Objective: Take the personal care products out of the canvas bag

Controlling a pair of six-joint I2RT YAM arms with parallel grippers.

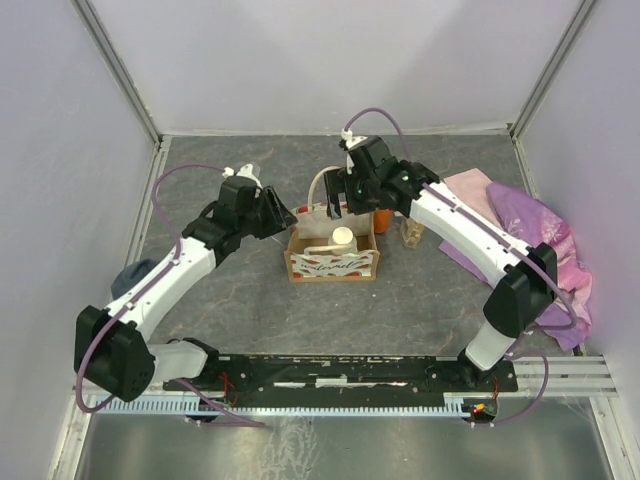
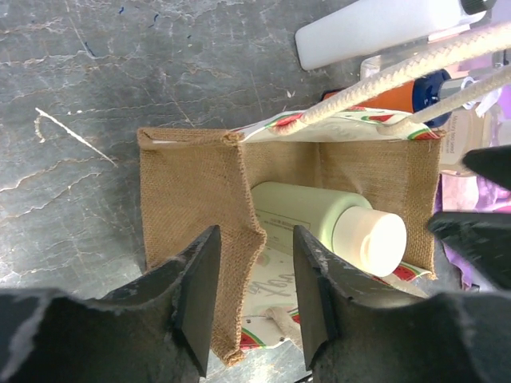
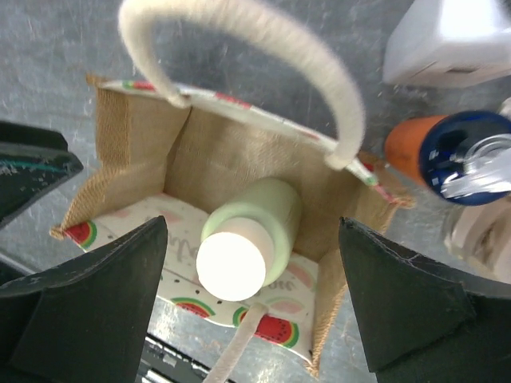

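Observation:
The canvas bag [image 1: 332, 265] stands upright mid-table, mouth open. One pale green bottle with a cream cap [image 1: 342, 238] leans inside it and also shows in the left wrist view [image 2: 307, 214] and the right wrist view [image 3: 257, 209]. My left gripper [image 1: 284, 218] is open at the bag's left side, its jaws straddling the burlap side wall [image 2: 239, 255] without closing on it. My right gripper [image 1: 341, 205] is wide open above the bag's far side, over the bottle's cap [image 3: 230, 266]. An orange bottle with a dark blue cap [image 1: 382, 220] and a tan bottle [image 1: 410, 233] stand outside, right of the bag.
A white bottle [image 2: 375, 28] stands on the table beyond the bag near the orange one [image 2: 395, 96]. A pink-purple cloth [image 1: 540, 235] is heaped at the right. A dark grey cloth [image 1: 135, 270] lies at the left under my left arm. The bag's cream handle [image 3: 263, 48] arches over its far wall.

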